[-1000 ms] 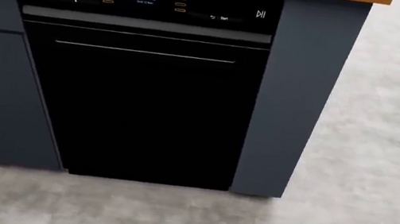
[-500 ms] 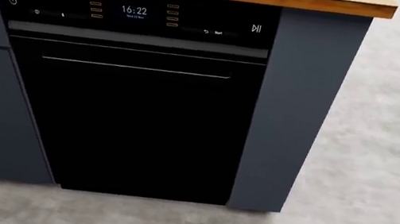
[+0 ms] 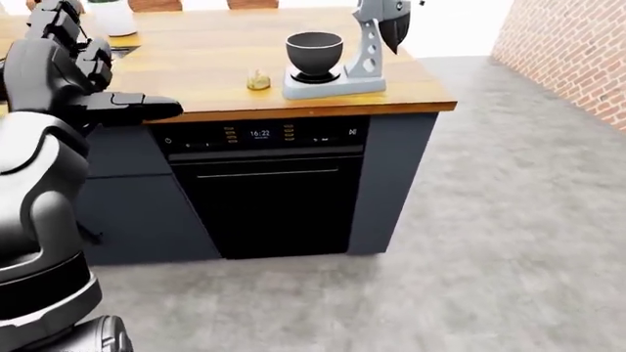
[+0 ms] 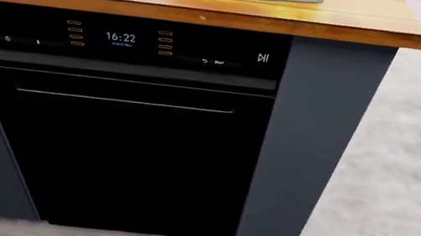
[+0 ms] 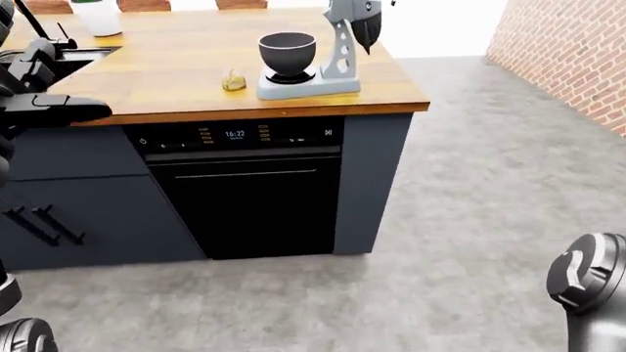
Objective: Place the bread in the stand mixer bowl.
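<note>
Left hand (image 3: pixel 122 108) raised near the surface (image 3: pixel 196 59) edge, fingers extended, empty. Right hand: only a dark rounded part low in the right-eye view, state unclear. Bread (image 3: pixel 258 79) lies just left of the mixer (image 3: pixel 367 51) base; bowl (image 3: pixel 314 53) empty. Step: approach. Next: step closer, reach for bread.

Grey floor (image 3: pixel 508 220), brick wall (image 3: pixel 567 51), wood-topped island (image 3: pixel 196 66) with black oven (image 3: pixel 264 198).

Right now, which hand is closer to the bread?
Left. The left hand hangs at the counter's edge, left of and about level with the bread in the left-eye view. The right hand isn't visible; only part of the right arm shows, low at bottom right, far off.
</note>
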{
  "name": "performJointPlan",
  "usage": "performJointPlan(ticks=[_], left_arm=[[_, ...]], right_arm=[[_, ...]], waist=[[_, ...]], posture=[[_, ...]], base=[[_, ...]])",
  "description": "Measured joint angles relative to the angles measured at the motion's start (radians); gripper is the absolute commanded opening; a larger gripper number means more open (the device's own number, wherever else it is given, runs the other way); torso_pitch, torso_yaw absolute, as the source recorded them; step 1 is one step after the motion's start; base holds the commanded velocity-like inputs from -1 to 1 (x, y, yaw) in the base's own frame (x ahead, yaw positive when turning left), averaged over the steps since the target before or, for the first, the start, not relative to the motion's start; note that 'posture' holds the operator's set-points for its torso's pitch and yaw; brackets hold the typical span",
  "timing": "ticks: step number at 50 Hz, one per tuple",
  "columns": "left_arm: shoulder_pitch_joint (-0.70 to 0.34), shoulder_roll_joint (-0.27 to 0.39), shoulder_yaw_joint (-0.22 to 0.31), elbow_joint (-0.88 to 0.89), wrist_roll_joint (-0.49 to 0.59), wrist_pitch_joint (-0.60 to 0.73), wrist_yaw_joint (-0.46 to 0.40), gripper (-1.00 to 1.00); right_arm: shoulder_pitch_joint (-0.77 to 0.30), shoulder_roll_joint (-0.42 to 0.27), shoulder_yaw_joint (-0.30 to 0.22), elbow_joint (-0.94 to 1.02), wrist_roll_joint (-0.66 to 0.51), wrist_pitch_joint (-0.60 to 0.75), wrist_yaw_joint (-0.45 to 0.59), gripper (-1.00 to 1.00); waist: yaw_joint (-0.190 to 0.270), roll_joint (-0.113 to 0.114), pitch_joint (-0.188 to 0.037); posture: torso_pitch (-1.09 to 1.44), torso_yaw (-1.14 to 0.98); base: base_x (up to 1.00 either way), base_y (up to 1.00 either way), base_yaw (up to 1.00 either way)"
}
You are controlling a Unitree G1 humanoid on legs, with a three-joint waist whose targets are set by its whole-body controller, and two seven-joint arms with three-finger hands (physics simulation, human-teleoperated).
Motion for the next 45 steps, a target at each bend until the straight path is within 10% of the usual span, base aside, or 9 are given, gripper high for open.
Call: performJointPlan(ticks=[6, 15, 23, 28, 39, 45], left_arm=[[0.025, -0.003, 0.007, 0.026, 0.010, 0.011, 0.006, 1.00], [0.003, 0.014, 0.020, -0.005, 0.003, 0.015, 0.007, 1.00], [0.018, -0.005, -0.019, 0.025, -0.007, 0.026, -0.006, 1.00], [0.007, 0.006, 0.002, 0.017, 0.001, 0.026, 0.000, 1.00], [0.018, 0.012, 0.013, 0.023, -0.004, 0.039, 0.011, 1.00], [-0.011, 0.028, 0.024, -0.002, -0.008, 0.001, 0.010, 1.00]], right_arm=[[0.015, 0.023, 0.030, 0.002, 0.005, 0.022, 0.012, 1.00], [-0.050, 0.001, 0.007, -0.014, 0.013, 0.009, 0.004, 1.00], [-0.061, -0.049, 0.014, -0.030, 0.006, -0.113, 0.030, 1.00], [-0.048, -0.039, 0.016, -0.061, 0.021, -0.140, 0.037, 1.00], [-0.022, -0.034, 0.030, -0.075, 0.012, -0.135, 0.072, 1.00], [-0.035, -0.040, 0.002, -0.072, -0.015, -0.164, 0.066, 1.00]], waist=[[0.025, 0.015, 0.009], [0.047, -0.093, -0.010], [0.043, -0.083, 0.062], [0.028, -0.027, 0.033], [0.040, -0.040, 0.017], [0.034, -0.107, 0.002]], posture=[[0.00, 0.00], [0.00, 0.00], [0.00, 0.00], [0.00, 0.00], [0.00, 0.00], [0.00, 0.00]], base=[[0.36, 0.00, 0.00], [0.32, 0.00, 0.00], [0.00, 0.00, 0.00], [0.00, 0.00, 0.00], [0.25, 0.00, 0.00], [0.48, 0.00, 0.00]])
